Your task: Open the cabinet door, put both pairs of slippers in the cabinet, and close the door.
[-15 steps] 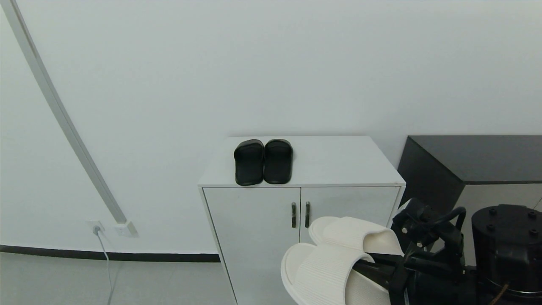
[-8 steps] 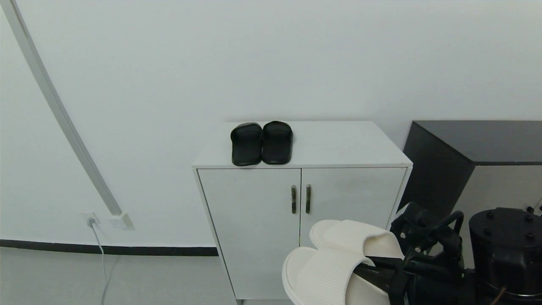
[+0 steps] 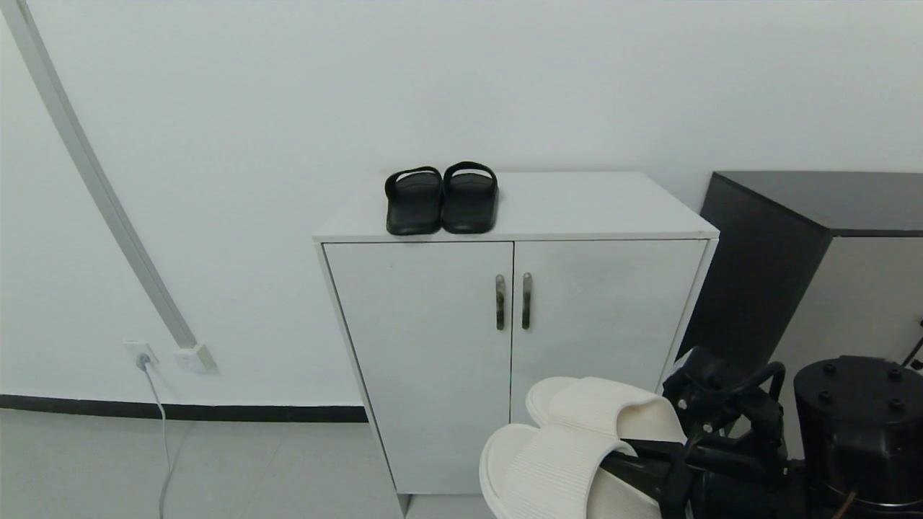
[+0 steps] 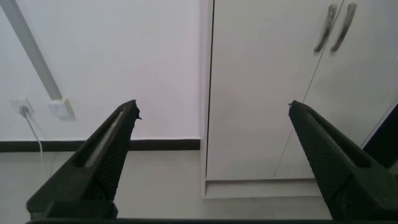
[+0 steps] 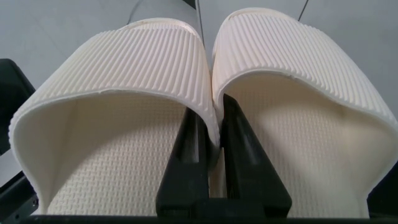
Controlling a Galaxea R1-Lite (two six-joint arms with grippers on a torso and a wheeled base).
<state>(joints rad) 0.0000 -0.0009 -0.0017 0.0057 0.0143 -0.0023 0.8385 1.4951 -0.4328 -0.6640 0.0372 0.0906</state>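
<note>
Cabinet [image 3: 433, 346]: closed.
Black slippers [image 3: 441, 198]: on cabinet top, toward its left side.
White slippers [image 3: 577, 440]: before cabinet's right half, clamped in right gripper [image 5: 213, 134].
Left gripper [image 4: 212, 109]: spread wide, facing cabinet.

cabinet [image 3: 425, 375]: both doors shut, the two handles [image 3: 513, 301] side by side at the centre seam, unobstructed. white slippers [image 3: 577, 440], pinched in the right gripper [image 5: 211, 134], hang low before the right door [image 3: 606, 303]. black slippers [image 3: 441, 198] take the left of the cabinet top [image 3: 591, 205]; its right half is bare. dark unit [image 3: 764, 274] stands just beside the cabinet's right side. open floor [image 3: 216, 468] on its left, a plugged wall socket [image 3: 139, 355] above. left gripper [image 4: 211, 109], fingers spread, faces the cabinet's left edge.
</note>
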